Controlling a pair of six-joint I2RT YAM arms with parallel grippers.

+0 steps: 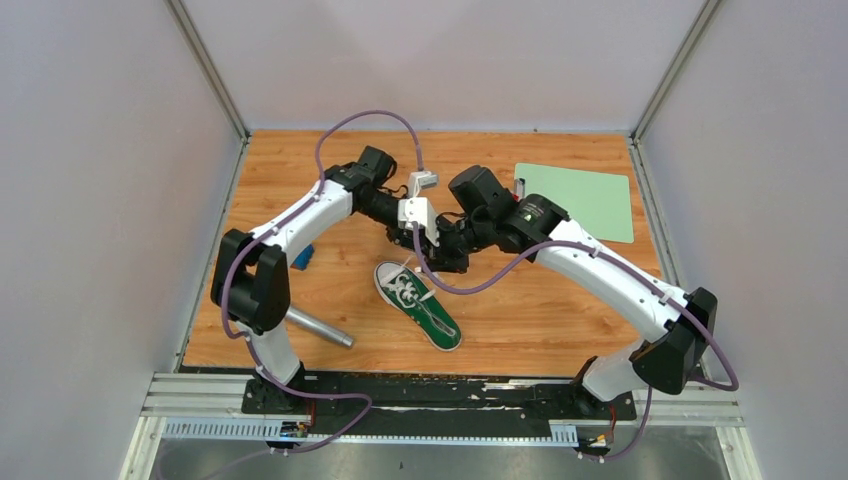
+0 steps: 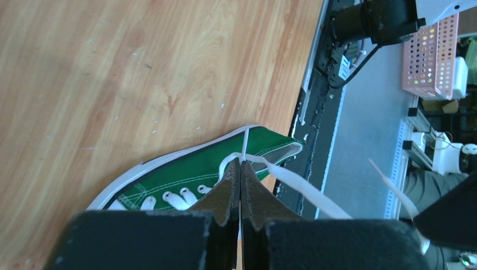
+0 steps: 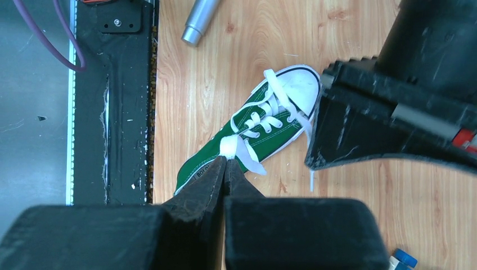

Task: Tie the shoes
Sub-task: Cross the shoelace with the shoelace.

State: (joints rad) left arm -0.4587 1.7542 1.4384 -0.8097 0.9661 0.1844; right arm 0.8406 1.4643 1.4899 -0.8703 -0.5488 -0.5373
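The green sneaker [image 1: 418, 305] with white toe cap and white laces lies on the wooden table, toe toward the far left, heel toward the near edge. It also shows in the left wrist view [image 2: 197, 171] and the right wrist view [image 3: 247, 132]. My left gripper [image 2: 241, 163] is shut on a white lace [image 2: 292, 183] and holds it above the shoe. My right gripper [image 3: 226, 159] is shut on another white lace [image 3: 229, 147] above the shoe's tongue. Both grippers meet close together above the shoe [image 1: 430, 250].
A light green mat [image 1: 580, 200] lies at the back right. A silver cylinder [image 1: 318, 328] lies near the left arm's base, also in the right wrist view [image 3: 199, 19]. A small blue object [image 1: 303, 257] lies at the left. The black mounting rail [image 1: 440, 395] runs along the near edge.
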